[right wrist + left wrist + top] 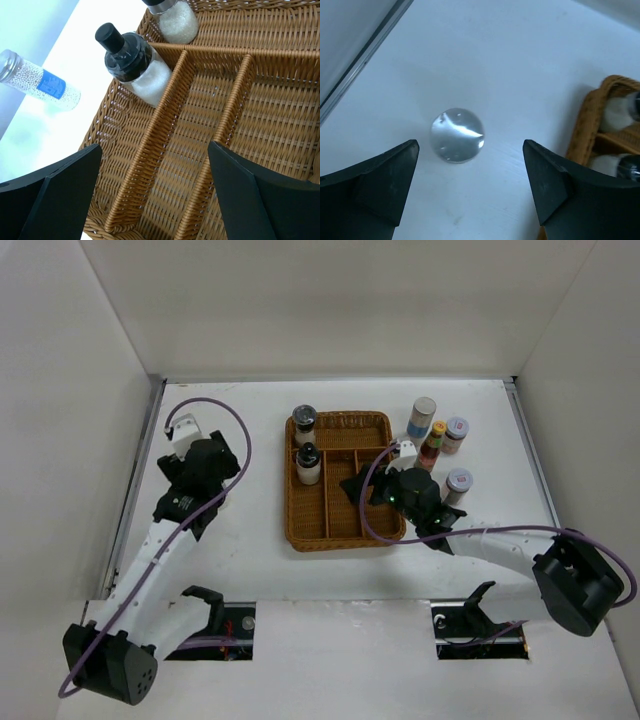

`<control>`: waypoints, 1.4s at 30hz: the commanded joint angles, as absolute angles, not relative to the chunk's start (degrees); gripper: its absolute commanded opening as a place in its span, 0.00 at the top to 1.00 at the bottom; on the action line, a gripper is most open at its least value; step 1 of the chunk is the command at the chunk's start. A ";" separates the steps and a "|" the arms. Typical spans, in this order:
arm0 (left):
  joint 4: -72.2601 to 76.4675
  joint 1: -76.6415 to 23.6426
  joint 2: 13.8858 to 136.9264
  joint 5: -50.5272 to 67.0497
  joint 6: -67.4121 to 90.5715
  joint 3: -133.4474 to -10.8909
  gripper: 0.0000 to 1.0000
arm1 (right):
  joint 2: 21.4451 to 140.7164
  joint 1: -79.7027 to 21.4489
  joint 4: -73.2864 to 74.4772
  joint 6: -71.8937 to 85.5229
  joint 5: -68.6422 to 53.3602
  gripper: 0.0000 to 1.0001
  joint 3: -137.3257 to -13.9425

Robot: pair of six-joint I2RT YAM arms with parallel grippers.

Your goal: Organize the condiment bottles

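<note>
White table (250, 570) | white walls (300, 300) | wicker basket (340, 545) | left claw (469, 149), right claw (155, 147): spread wide

**Open gripper above the wicker basket**

The right gripper (154, 150) hangs over the wicker basket (280, 100). Its two black fingers (65, 195) are wide apart, and between them only the long compartments of the basket show. A dark-lidded bottle (132, 62) with white grains stands in the left compartment, just beside the long divider. Behind a cross wall is a second bottle (175, 20), cut by the top edge. Outside the basket, on the white table (45, 30), is a blue-labelled bottle (40, 82) with white beads.
</note>
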State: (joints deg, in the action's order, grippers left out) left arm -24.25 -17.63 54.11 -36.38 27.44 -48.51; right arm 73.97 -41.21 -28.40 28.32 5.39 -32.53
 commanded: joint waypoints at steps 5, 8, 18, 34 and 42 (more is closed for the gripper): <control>-22.77 -15.60 56.68 -35.51 28.56 -46.32 0.16 | 74.01 -41.00 -29.62 28.83 5.10 0.06 -34.01; -20.48 -14.90 59.40 -35.60 29.18 -45.70 0.17 | 73.21 -41.00 -30.32 28.48 5.36 0.05 -33.66; -16.97 -14.54 64.07 -37.71 29.79 -44.83 0.37 | 72.60 -41.00 -29.44 28.74 5.01 0.05 -33.66; -20.39 -29.28 54.23 -40.34 27.60 -54.39 0.72 | 72.77 -40.47 -30.06 28.74 5.80 0.05 -33.23; -16.96 -42.74 56.59 -40.52 26.46 -59.85 0.72 | 71.72 -39.42 -30.59 29.18 7.64 0.05 -32.26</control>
